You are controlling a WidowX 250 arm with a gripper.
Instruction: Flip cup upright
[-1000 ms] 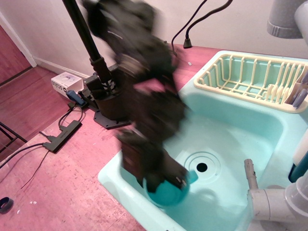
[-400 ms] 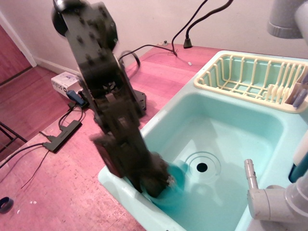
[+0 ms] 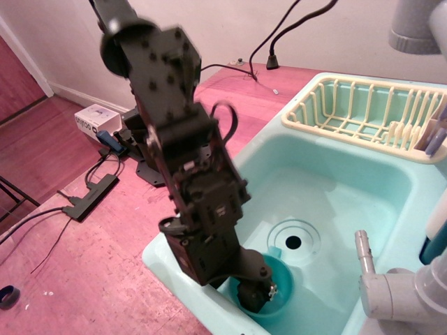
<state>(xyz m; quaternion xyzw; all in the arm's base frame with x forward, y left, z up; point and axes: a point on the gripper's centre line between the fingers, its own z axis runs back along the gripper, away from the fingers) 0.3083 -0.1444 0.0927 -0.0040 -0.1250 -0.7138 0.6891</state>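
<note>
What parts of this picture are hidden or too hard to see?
- Small teal plastic cup: the black gripper sits in its mouth, hiding its inside and bottom.
- The gripper's fingertips: dark, tucked inside the cup, so open or shut is unclear.
- Cream plastic dish rack: cut off by the right edge.
- Grey plastic faucet: cut off at the bottom right corner.
- Pale mint sink basin: its near wall is hidden behind the arm.

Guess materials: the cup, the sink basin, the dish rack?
cup: likely plastic, opaque teal, smooth with a soft sheen. sink basin: paler mint, probably moulded plastic, given its rounded corners and dull gloss. dish rack: cream plastic by its look, with thick moulded ribs.
</note>
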